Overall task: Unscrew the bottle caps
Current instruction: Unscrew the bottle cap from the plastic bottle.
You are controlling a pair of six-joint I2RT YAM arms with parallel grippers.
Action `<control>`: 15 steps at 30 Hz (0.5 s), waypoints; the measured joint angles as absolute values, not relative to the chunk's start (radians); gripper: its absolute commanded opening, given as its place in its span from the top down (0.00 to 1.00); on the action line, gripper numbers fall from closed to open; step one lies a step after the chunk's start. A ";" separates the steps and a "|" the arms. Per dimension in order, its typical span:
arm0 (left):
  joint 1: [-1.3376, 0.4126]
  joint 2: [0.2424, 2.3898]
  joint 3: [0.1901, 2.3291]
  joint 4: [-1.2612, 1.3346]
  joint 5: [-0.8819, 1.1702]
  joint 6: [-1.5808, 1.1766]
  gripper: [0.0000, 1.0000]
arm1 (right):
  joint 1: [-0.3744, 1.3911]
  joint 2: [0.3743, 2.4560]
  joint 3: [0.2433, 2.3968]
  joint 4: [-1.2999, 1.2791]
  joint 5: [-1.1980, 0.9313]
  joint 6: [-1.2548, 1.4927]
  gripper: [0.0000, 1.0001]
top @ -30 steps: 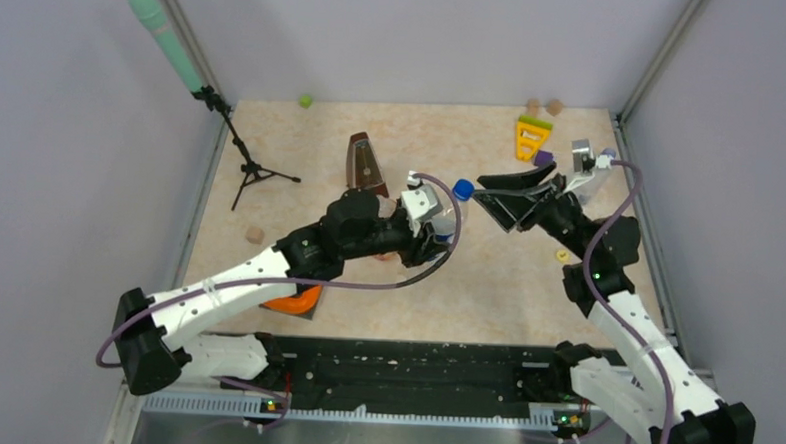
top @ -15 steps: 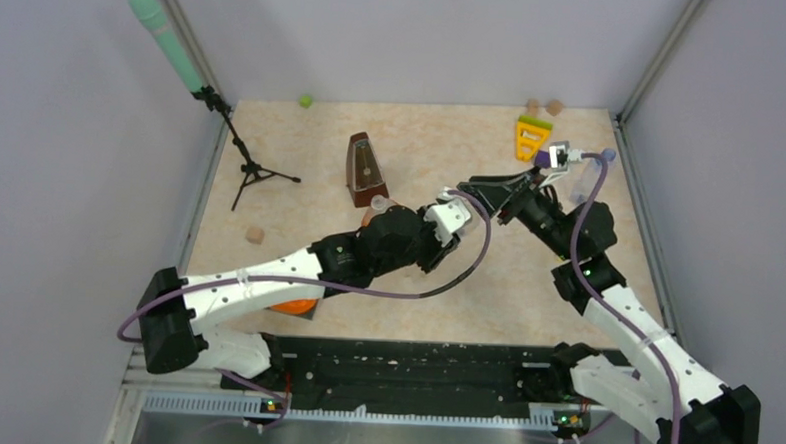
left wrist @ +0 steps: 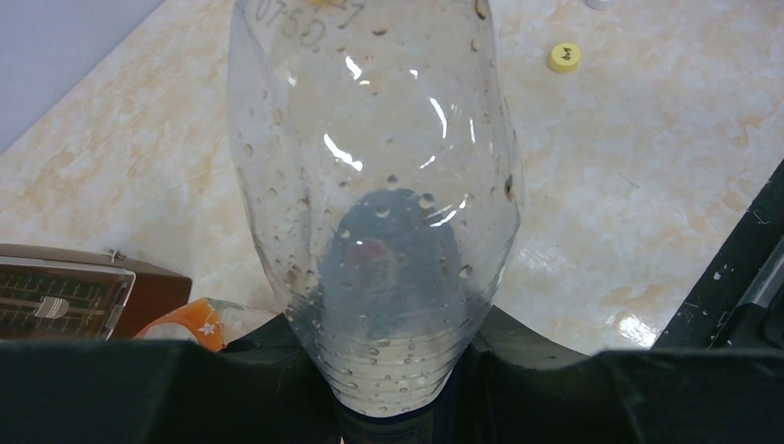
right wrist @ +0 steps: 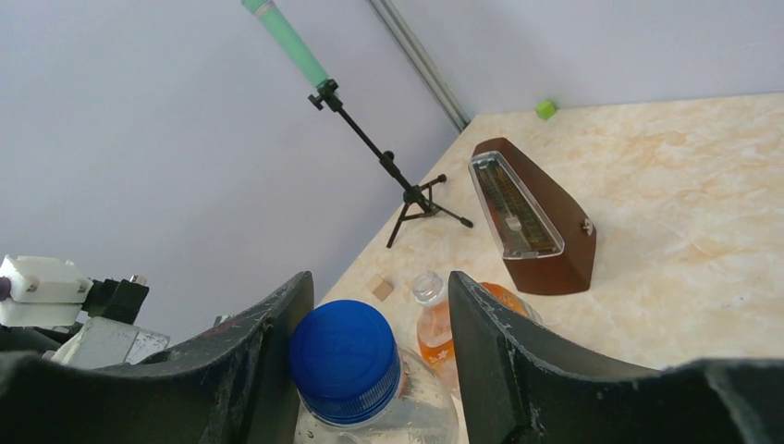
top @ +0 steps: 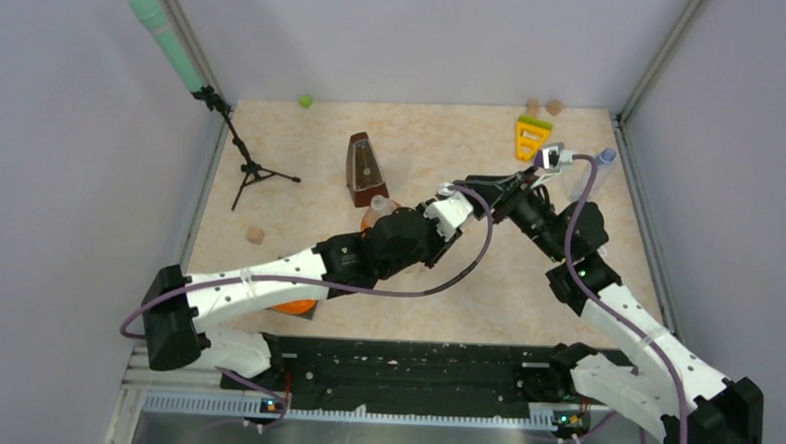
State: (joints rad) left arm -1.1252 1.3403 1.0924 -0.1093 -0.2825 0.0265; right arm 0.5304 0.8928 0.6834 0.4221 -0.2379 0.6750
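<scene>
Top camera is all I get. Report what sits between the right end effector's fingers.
Observer: A blue cap, screwed on the clear bottle; the right end effector straddles it, with a gap at one finger.
Operator: Give me the left end effector's grip.
Observer: The left end effector is clamped shut on that bottle's body.
Operator: Say whether any cap lies loose.
Observer: A yellow cap lies on the table, beyond the bottle.
</scene>
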 measured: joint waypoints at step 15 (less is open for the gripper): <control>-1.135 1.370 1.114 -0.142 -0.340 0.025 1.00 | 0.534 0.912 0.690 0.434 -0.222 0.673 0.55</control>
State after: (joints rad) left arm -1.1355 1.3697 1.1137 -0.1425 -0.3397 0.0254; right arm 0.5339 0.9123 0.6903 0.4335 -0.2218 0.6735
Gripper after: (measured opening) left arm 0.391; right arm 0.346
